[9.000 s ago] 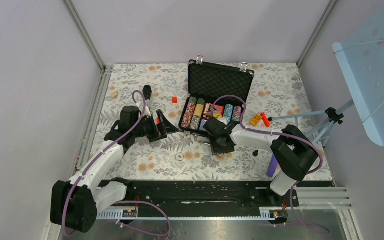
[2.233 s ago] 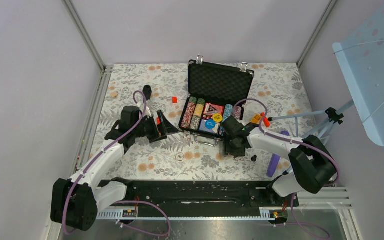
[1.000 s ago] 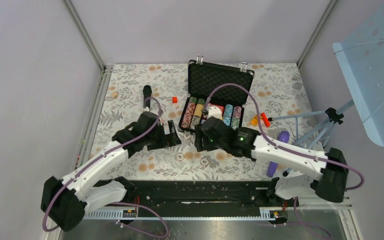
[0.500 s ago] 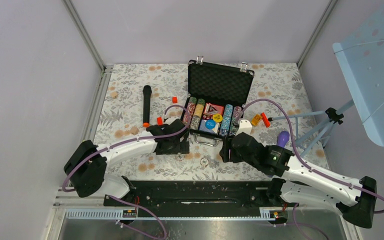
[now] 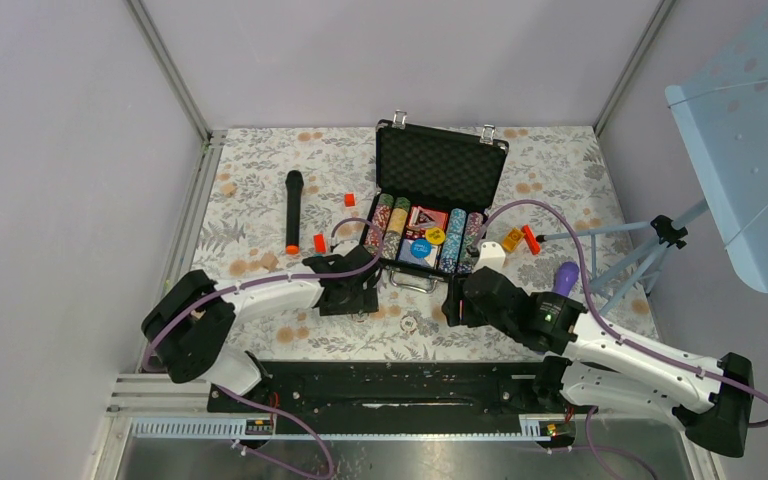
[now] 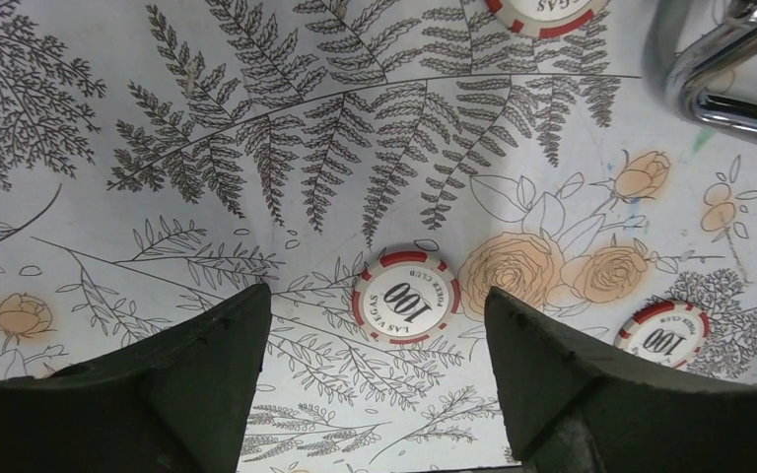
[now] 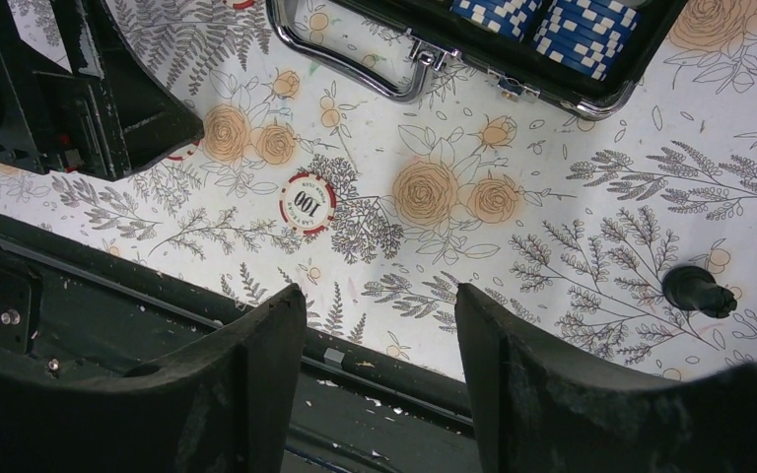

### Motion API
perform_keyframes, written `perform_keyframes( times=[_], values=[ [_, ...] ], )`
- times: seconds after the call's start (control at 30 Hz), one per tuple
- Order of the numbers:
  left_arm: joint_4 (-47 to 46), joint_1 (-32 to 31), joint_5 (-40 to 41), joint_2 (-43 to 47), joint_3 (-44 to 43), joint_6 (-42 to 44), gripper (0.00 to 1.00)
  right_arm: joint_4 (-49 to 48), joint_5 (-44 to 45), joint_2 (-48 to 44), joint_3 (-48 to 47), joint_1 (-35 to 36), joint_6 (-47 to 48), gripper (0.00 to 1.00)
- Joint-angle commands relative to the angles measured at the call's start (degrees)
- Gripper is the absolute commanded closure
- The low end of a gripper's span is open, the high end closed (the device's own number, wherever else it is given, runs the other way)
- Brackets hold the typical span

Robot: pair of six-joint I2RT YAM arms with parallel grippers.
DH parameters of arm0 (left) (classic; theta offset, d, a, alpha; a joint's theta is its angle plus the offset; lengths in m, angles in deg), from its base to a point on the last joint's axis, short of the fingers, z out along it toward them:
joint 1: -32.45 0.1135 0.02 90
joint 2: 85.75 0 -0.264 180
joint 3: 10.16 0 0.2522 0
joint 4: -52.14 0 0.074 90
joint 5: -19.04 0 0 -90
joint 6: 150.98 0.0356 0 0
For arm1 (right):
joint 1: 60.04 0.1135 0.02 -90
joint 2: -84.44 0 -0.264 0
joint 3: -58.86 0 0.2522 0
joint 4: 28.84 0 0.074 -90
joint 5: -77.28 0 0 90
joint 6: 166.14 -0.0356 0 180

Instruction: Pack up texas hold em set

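The black briefcase (image 5: 441,163) lies open at the back, its tray holding rows of striped chips (image 5: 392,228), card decks and round buttons (image 5: 419,248). Its chrome handle shows in the left wrist view (image 6: 710,74) and the right wrist view (image 7: 350,67). Loose red-and-white "100" chips lie in front of it. My left gripper (image 5: 355,298) is open, low over the cloth, with one chip (image 6: 405,296) just beyond its fingertips; a second chip (image 6: 662,337) lies to the right. My right gripper (image 5: 452,305) is open and empty above that chip (image 7: 308,202).
A black microphone (image 5: 293,208) and small red blocks (image 5: 319,242) lie to the left. Orange and red blocks (image 5: 520,239), a purple object (image 5: 565,277) and a tripod (image 5: 650,245) are on the right. A small black knob (image 7: 695,289) lies on the cloth.
The left arm has come from beside the case to the loose chips in front of it. In the last half second the left gripper edged nearer its chip; the right hardly moved.
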Motion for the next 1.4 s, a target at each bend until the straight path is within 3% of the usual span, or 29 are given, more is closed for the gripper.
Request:
perform_keyframes(
  times=[0.0,0.37,0.67,1.37],
  values=[
    [-2.9,-0.1,-1.0,-1.5,0.5,-1.3,0.23,0.8,1.6,0.4,-0.1,-0.4,-0.7,0.36],
    [-1.2,-1.2,0.1,-3.5,0.4,-2.0,0.34,0.8,1.6,0.4,1.1,-0.5,-1.3,0.35],
    [2.6,-4.0,2.3,-8.1,-3.2,-2.6,0.36,0.9,1.6,0.3,1.6,-0.5,-1.3,0.35],
    [7.3,-7.5,3.4,-10.1,-3.8,-4.3,0.57,0.7,1.9,0.7,2.0,-0.7,-1.4,0.35]
  ],
)
